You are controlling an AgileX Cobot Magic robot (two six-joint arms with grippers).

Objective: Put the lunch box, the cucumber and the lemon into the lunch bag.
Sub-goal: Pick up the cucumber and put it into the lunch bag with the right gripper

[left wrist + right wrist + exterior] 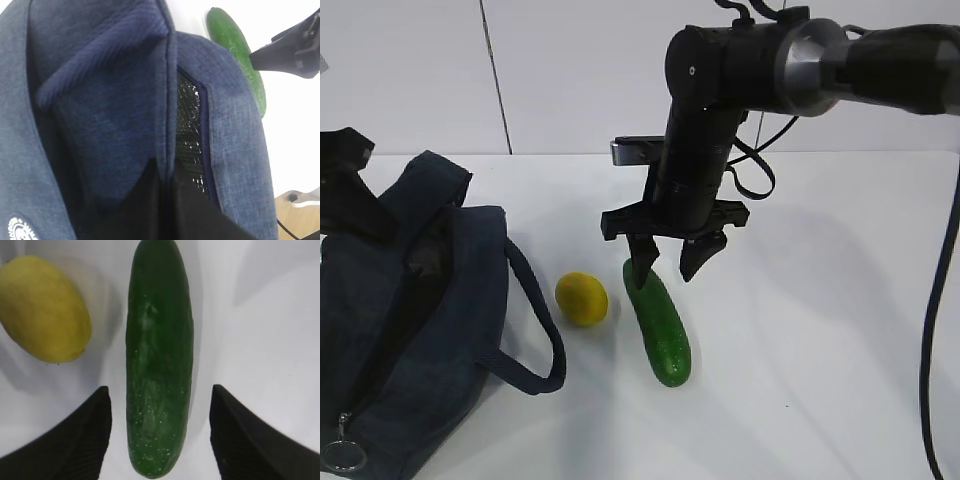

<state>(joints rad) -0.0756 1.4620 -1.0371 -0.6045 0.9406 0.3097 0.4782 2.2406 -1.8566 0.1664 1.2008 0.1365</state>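
Two fingers [70, 435] on my right gripper [663, 258] are standing spread wide apart right now, and the cucumber [159, 355] is lying lengthwise in the gap between them, not touched by either pad as far as I can see. I'm straddling its near end on purpose, so that closing would pinch it across the narrow width instead of shoving it along the table [820, 330].

Just outside the left finger the lemon [42, 307] is sitting near the cucumber but not touching it, so I'm judging there's room to grab one without knocking the other.

Further out on that same side the lunch bag [410, 320] is lying slumped, and in the left wrist view its mouth is gaping enough to show silvery lining, which is probably why my left arm is parked there. I can see one of the left gripper's fingers in that view, and the gripper is shut. The lunch box isn't visible anywhere; it may be in the bag already, can't tell.
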